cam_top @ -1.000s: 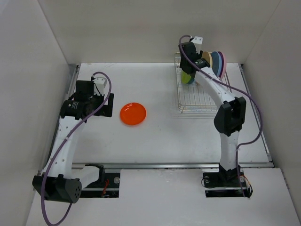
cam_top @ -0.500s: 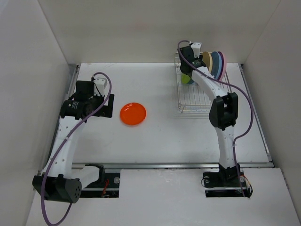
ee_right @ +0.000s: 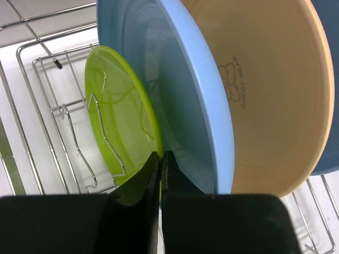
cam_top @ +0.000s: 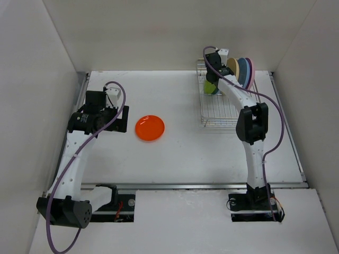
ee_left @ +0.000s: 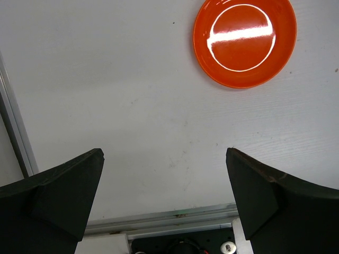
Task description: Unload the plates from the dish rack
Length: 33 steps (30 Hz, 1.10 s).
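Only the wrist shows us the right gripper (ee_right: 161,156) apparently pinching the lime green plate (ee_right: 117,114); the left gripper (ee_left: 164,153) stands spread wide near the orange plate (ee_left: 244,41).

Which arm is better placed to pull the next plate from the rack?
Right. The right gripper is at the rack, shut on the green plate at its rim. The left gripper hangs open over the table near the orange plate, far from the rack.
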### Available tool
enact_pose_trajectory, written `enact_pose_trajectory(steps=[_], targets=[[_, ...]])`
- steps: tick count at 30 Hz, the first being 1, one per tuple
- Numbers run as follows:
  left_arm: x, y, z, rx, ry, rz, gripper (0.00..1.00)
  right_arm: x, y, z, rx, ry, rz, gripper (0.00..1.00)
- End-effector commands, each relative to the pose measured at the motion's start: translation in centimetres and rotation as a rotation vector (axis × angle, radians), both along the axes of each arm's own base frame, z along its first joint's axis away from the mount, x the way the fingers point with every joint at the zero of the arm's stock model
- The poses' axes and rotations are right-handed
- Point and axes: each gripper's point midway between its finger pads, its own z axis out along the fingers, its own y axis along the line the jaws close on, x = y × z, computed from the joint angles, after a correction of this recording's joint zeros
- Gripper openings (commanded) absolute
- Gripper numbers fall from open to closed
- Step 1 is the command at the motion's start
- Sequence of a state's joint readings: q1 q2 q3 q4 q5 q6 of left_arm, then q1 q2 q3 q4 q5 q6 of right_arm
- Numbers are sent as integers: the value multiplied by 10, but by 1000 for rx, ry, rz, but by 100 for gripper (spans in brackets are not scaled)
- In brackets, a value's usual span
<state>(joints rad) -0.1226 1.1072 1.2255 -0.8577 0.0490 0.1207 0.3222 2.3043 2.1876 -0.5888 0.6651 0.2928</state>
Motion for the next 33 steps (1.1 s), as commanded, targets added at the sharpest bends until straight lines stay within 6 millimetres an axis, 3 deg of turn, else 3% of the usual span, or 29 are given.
enact_pose_trajectory(steps=[1, 4, 5, 7, 8, 11, 12, 16, 17, 20, 21, 22, 24, 25, 26, 28, 29, 33], targets=[[0, -1, 13, -20, -35, 6, 100, 5, 1, 64, 52, -159, -15, 0], [-2, -1, 12, -14, -35, -1, 100, -6, -8, 88, 45, -194, -40, 0], [-2, -1, 12, -14, -35, -1, 100, -15, -5, 114, 44, -235, -35, 0], [-2, -1, 12, -14, -35, -1, 100, -29, -1, 142, 16, -286, -55, 0], [-2, -1, 12, -14, -35, -1, 100, -40, -1, 166, 26, -333, -63, 0], [-2, -2, 12, -21, -35, -7, 100, -63, 3, 199, 1, -387, -65, 0], [-3, -2, 15, -22, -44, -7, 100, -77, 2, 226, 14, -443, -60, 0], [-3, 0, 15, -14, -45, 0, 100, -109, 31, 257, 73, -515, 55, 0], [-3, 0, 15, -14, -45, 0, 100, -111, 60, 253, 120, -502, 186, 0], [-3, 7, 17, 14, -57, 27, 100, -119, 113, 216, 201, -399, 437, 0], [-3, 7, 17, 14, -58, 27, 100, -127, 154, 194, 267, -321, 622, 0], [-1, 9, 18, 24, -68, 37, 100, -127, 176, 157, 304, -229, 709, 0], [-2, 12, 21, 33, -80, 47, 100, -152, 234, 120, 453, -83, 978, 0], [-3, 14, 18, 41, -72, 52, 100, -160, 248, 99, 504, -11, 1043, 0], [-1, 13, 19, 40, -81, 53, 100, -164, 269, 64, 564, 87, 1087, 0], [-3, 15, 17, 47, -80, 59, 100, -177, 292, 41, 677, 185, 1179, 0], [-5, 15, 19, 46, -89, 59, 100, -175, 299, 14, 707, 236, 1174, 0], [-6, 17, 22, 51, -99, 65, 100, -178, 314, -27, 807, 335, 1176, 0]])
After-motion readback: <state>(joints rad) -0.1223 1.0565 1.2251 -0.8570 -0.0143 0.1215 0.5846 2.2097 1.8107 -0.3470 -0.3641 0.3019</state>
